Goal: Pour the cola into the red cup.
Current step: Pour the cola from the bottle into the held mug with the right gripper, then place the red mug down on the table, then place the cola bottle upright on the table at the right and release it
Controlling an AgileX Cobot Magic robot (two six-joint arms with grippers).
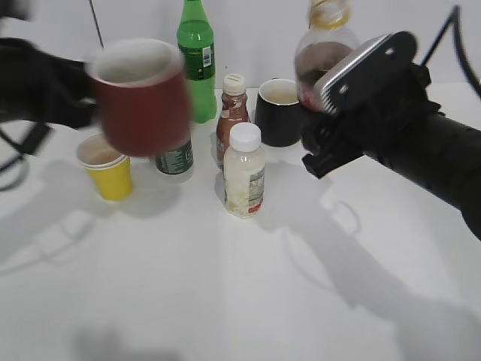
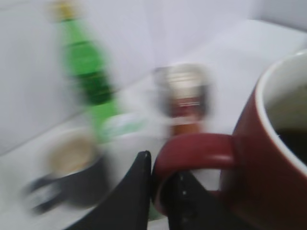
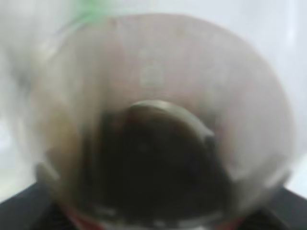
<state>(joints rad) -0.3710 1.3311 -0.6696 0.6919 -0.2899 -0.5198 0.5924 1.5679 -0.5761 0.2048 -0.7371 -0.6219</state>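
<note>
My left gripper point(image 2: 160, 179) is shut on the handle of the red cup point(image 1: 143, 98) and holds it in the air at the left. In the left wrist view the red cup point(image 2: 268, 158) has dark liquid inside. My right gripper point(image 1: 331, 124) is shut on the cola bottle point(image 1: 323, 53) and holds it upright at the right, above the table. The cola bottle point(image 3: 158, 124) fills the right wrist view, blurred, with dark liquid low in it. The right fingertips are hidden behind the bottle.
On the white table point(image 1: 240, 286) stand a yellow paper cup point(image 1: 107, 167), a green bottle point(image 1: 197, 56), a brown sauce bottle point(image 1: 231, 113), a white-capped bottle point(image 1: 244, 171), a small bottle behind the red cup point(image 1: 175, 159) and a black mug point(image 1: 278, 111).
</note>
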